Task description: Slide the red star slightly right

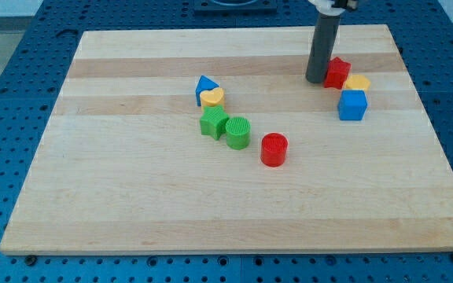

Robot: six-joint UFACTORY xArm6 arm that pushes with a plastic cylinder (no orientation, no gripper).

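The red star (338, 72) lies near the view's top right on the wooden board (132, 204). My tip (316, 80) stands just to the star's left, touching or almost touching it. A yellow block (358, 82) lies against the star's lower right, and a blue cube (352, 104) sits just below that.
Near the middle are a blue triangular block (205, 85), a yellow heart-like block (213, 97), a green star-like block (213, 123), a green cylinder (238, 132) and a red cylinder (274, 149). The board's right edge is close to the star group.
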